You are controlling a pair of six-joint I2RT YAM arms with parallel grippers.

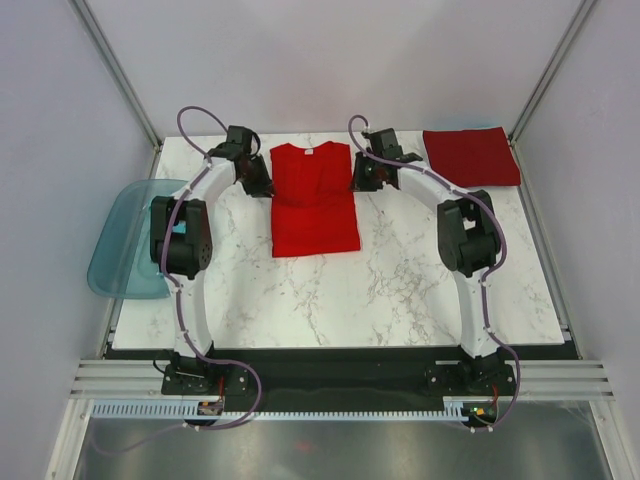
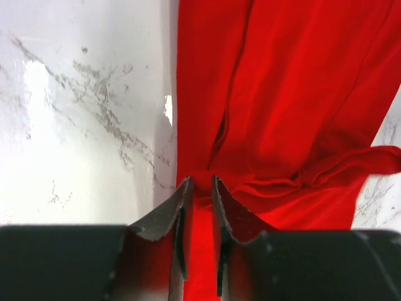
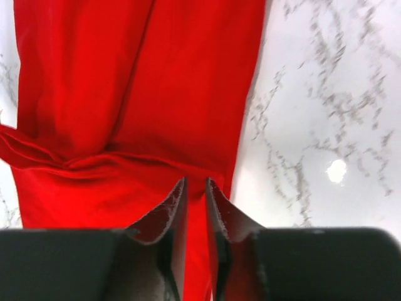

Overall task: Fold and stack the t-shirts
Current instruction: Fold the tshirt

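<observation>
Where pale walls close in a white marbled table (image 1: 400,290), a blue tub (image 1: 125,240) overhangs its left edge, partly hidden behind the left arm. The red tee (image 1: 313,200) lies at the far middle, its sides folded in to a long strip. A folded crimson tee (image 1: 470,156) lies at the far right corner. The left gripper (image 2: 200,182) and right gripper (image 3: 196,182) sit about halfway along the red tee, one at each edge. Each has its jaws a narrow slit apart with red showing through, and no grip can be made out. The wrist views cut off the tee's ends.
</observation>
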